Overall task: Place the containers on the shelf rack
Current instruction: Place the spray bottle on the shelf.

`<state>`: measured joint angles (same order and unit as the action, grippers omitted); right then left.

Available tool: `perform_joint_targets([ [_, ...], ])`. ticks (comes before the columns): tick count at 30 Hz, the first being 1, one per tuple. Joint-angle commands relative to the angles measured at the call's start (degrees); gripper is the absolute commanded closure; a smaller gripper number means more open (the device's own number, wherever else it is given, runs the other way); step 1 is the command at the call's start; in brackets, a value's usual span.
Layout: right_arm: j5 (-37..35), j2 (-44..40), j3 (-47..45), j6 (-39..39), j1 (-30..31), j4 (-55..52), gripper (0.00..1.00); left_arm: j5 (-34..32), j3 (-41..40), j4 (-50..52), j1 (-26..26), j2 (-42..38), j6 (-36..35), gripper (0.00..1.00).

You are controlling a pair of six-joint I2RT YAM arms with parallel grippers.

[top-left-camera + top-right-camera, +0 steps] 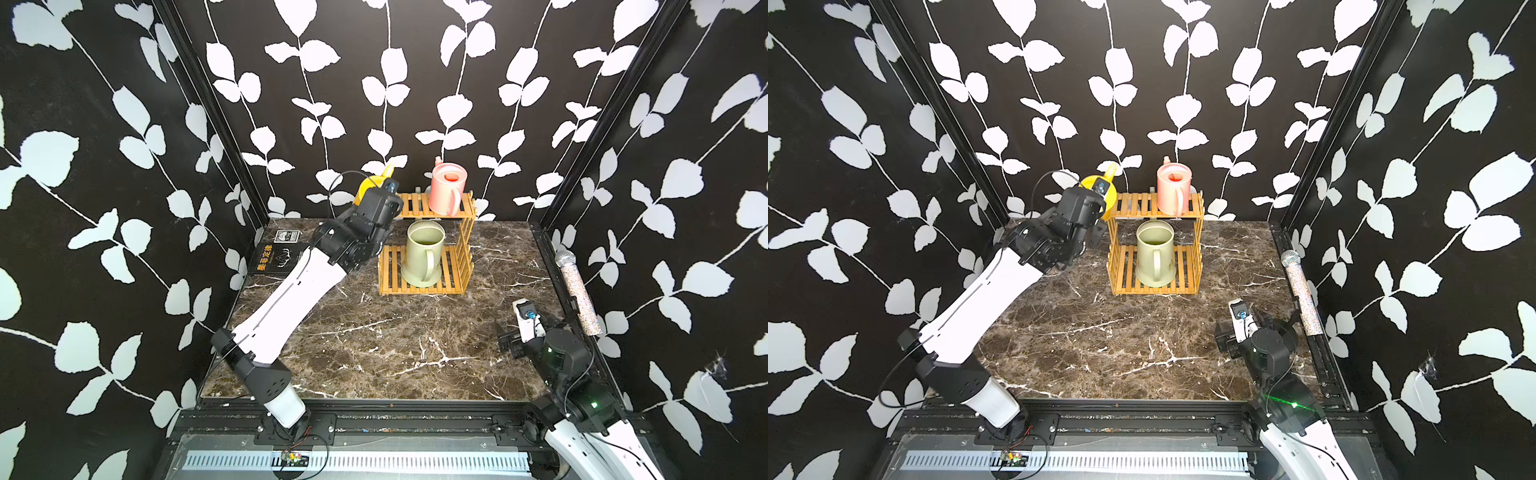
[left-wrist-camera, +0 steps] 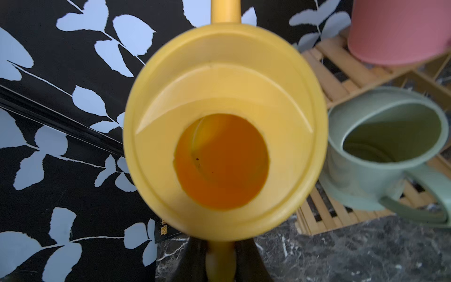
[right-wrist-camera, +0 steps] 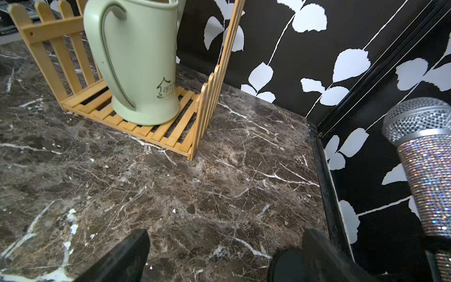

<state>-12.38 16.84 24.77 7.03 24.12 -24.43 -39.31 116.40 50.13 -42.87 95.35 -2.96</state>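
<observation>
**A:** What do the top views give?

**B:** In both top views the rack (image 1: 415, 206) stands at the back of the table (image 1: 374, 340). The pink can (image 1: 446, 189) stands on the upper tier, at its right end. The green can (image 1: 423, 253) stands upright on the lower tier. The yellow can (image 1: 371, 185) is up in the air just beside the upper tier's left end, partly behind the left arm's wrist. Whether it touches the rack, I cannot tell. A book (image 1: 276, 257) lies at the table's left edge and a microphone (image 1: 577, 291) along its right edge.

**A:** The left wrist view?

**B:** The left end effector (image 2: 220, 263) pinches the yellow can's handle, with its fingers (image 2: 249, 261) tight on either side. The can's round opening faces the camera.

**A:** And the right wrist view?

**B:** The right end effector (image 3: 219, 254) is spread wide above the table. The green can sits ahead on the lower tier, and the microphone is near, off to one side.
</observation>
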Motion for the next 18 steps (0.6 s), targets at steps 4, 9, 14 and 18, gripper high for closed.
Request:
perform_joint_targets([
  [4,1.27,-0.60,-1.39,0.76,-1.28,2.80,0.01,0.70,12.28,4.01,-0.07,5.06,16.15,1.00],
  [9,0.95,1.75,-1.47,-0.90,-2.51,2.63,0.01,4.12,19.30,5.69,-0.35,10.00,21.81,1.00],
  [14,0.82,1.95,-1.56,-1.23,-3.62,2.66,0.01,7.67,23.04,5.35,-0.29,13.48,24.40,1.00],
  [18,1.84,2.04,-1.66,-1.31,-4.89,2.89,0.01,8.37,25.18,5.00,-0.36,15.92,25.70,1.00],
])
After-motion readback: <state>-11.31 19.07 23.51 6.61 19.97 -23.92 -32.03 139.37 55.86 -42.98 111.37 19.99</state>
